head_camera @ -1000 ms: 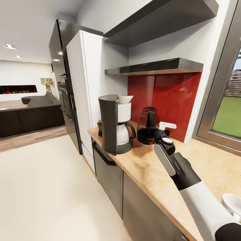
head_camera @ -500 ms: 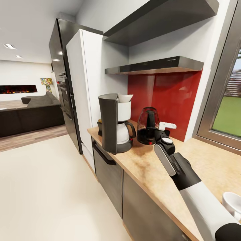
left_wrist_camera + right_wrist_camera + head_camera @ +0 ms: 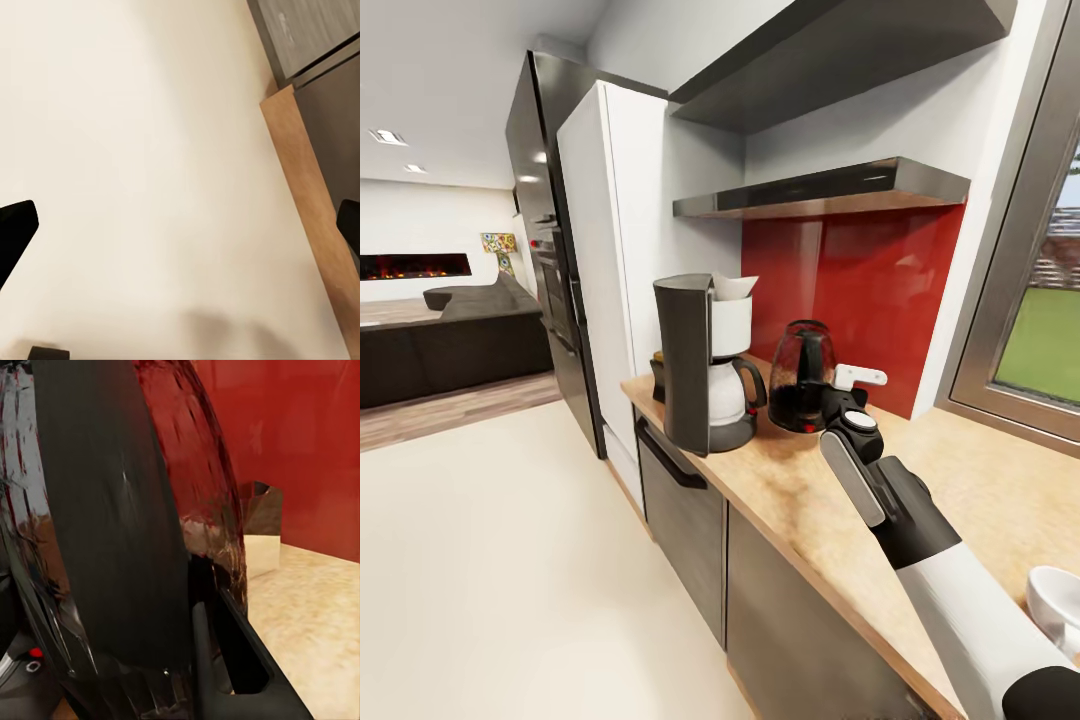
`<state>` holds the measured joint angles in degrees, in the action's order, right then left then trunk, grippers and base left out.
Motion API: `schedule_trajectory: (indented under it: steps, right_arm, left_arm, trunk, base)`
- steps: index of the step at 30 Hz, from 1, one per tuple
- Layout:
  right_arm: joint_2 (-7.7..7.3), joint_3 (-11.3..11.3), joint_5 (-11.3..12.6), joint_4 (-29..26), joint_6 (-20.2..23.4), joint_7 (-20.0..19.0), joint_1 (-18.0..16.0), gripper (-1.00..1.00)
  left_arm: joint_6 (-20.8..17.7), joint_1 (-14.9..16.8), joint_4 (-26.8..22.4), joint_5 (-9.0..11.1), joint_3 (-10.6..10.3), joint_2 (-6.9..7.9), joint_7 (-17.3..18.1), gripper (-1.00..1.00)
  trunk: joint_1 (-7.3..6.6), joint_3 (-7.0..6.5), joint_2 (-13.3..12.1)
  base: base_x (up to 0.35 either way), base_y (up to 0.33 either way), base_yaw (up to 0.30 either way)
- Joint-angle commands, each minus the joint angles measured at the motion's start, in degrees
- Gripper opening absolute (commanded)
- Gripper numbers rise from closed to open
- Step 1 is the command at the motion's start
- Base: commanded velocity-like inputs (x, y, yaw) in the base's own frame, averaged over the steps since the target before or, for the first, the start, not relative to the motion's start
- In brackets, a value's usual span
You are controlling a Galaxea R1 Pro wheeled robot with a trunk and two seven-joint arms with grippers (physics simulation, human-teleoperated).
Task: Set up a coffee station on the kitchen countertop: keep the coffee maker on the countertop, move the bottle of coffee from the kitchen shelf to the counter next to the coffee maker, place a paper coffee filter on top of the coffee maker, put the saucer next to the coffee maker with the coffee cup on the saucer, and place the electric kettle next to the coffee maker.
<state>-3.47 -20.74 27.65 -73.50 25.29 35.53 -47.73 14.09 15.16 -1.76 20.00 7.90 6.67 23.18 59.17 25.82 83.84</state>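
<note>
The tall dark grey coffee maker (image 3: 695,365) stands on the kitchen countertop (image 3: 810,490), with the white paper coffee filter (image 3: 733,288) on its top. Behind it peeks the bottle of coffee (image 3: 658,368). Right of the machine stands the dark see-through electric kettle (image 3: 800,375) (image 3: 112,547). My right gripper (image 3: 840,402) is at its black handle and looks shut on it; one finger (image 3: 225,656) lies against the handle. The white coffee cup (image 3: 1057,600) sits at the near right; I cannot make out the saucer. The black kitchen shelf (image 3: 830,188) hangs above. My left gripper (image 3: 182,229) hangs open over the floor.
A white tall cabinet (image 3: 610,250) and a dark oven column (image 3: 545,250) end the counter at the left. A red backsplash (image 3: 860,290) and a window (image 3: 1040,320) back it. Grey cabinet fronts (image 3: 680,500) run below, and cream floor (image 3: 490,580) spreads left.
The head view has sunk slightly, so the shelves sit a little higher in the picture. The arm and kettle have come down slightly with it; the coffee maker has kept its place.
</note>
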Motion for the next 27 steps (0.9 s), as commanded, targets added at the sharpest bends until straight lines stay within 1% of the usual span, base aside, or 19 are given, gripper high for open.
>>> schedule_trajectory:
  steps: [1,2,5,21,27]
  right_arm:
    - [-0.06,-0.18,0.12,-0.09,0.13,0.5,-0.08,-1.0]
    - [-0.06,-0.18,0.12,-0.08,0.13,0.5,-0.08,-1.0]
    - [-0.05,-0.18,0.12,-0.07,0.13,0.5,-0.08,-1.0]
    - [-0.05,-0.18,0.12,-0.07,0.19,0.5,0.0,-1.0]
    - [-0.05,-0.26,0.04,1.34,0.12,0.43,0.01,-1.0]
  left_arm:
    - [0.06,0.05,0.09,-0.05,0.44,0.01,0.35,1.0]
    - [0.06,0.05,0.09,-0.05,0.45,0.01,0.35,1.0]
    - [0.06,0.05,0.09,-0.05,0.45,0.01,0.36,1.0]
    - [0.06,0.05,0.09,-0.05,0.44,0.01,0.32,1.0]
    - [0.06,0.05,0.09,-0.05,0.41,0.01,0.29,1.0]
  trunk:
    - [0.0,0.06,0.04]
    - [0.0,0.06,0.04]
    - [0.66,0.6,1.24]
    - [0.66,0.6,1.24]
    - [0.66,0.65,1.24]
  base:
    - [0.0,0.0,0.0]
    - [0.0,0.0,0.0]
    - [0.0,0.0,0.0]
    - [0.0,0.0,0.0]
    - [0.0,0.0,0.0]
